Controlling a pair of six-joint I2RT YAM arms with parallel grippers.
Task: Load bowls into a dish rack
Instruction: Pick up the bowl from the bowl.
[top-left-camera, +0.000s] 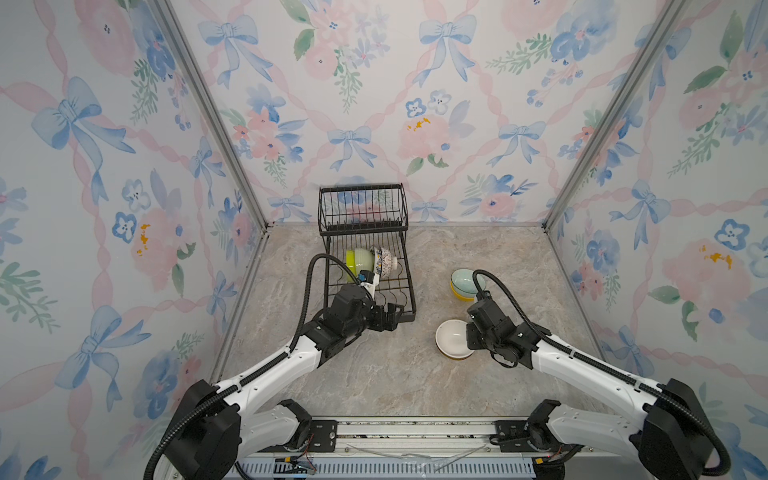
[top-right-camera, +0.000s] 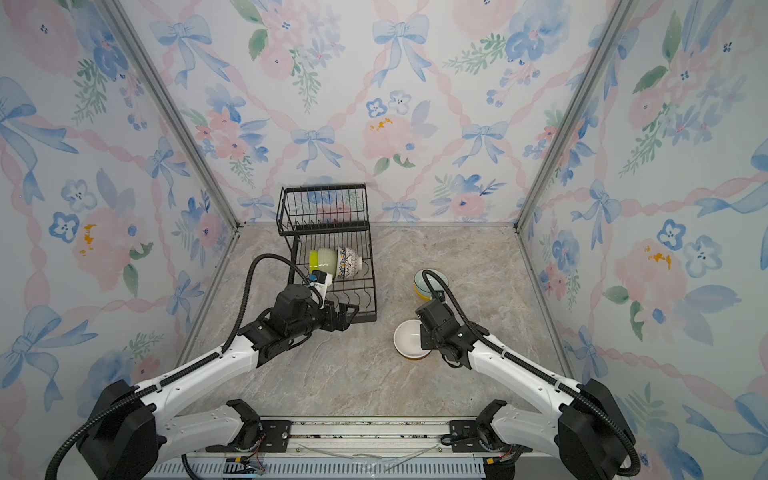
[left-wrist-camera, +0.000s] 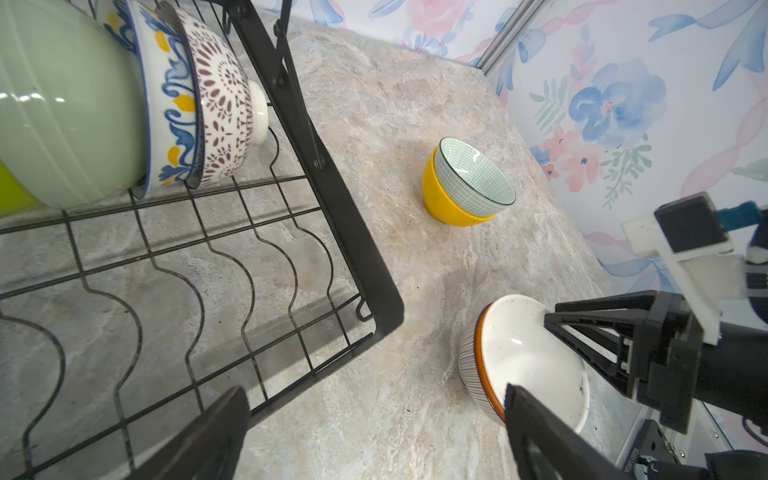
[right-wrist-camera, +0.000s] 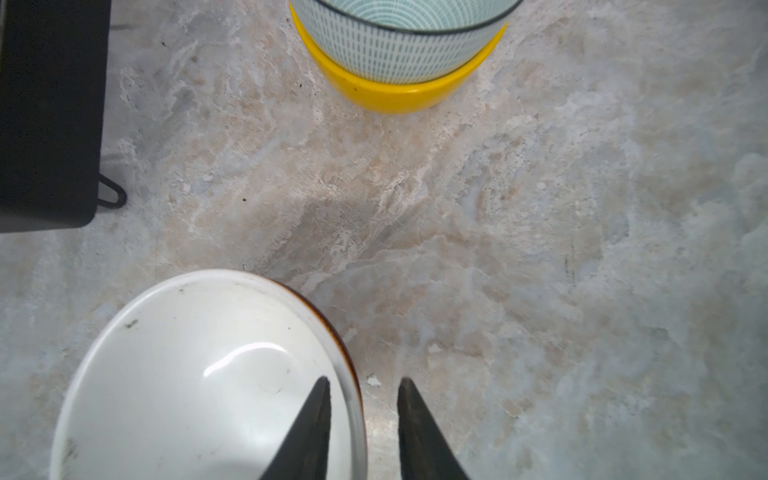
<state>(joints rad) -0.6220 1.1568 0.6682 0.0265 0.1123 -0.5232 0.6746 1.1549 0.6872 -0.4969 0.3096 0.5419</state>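
White bowl (right-wrist-camera: 187, 374) | right pincer (right-wrist-camera: 365, 379) straddles rim, grip unclear | left pincer (left-wrist-camera: 376, 390) open | rack (left-wrist-camera: 353, 232) near

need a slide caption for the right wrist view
Right gripper straddles the rim of the white bowl, one finger inside, one outside; teal bowl nested in yellow bowl beyond.

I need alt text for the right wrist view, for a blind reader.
The right claw straddles the rim of a white bowl, one finger inside, one outside. Beyond it, a teal-patterned bowl is nested in a yellow bowl.
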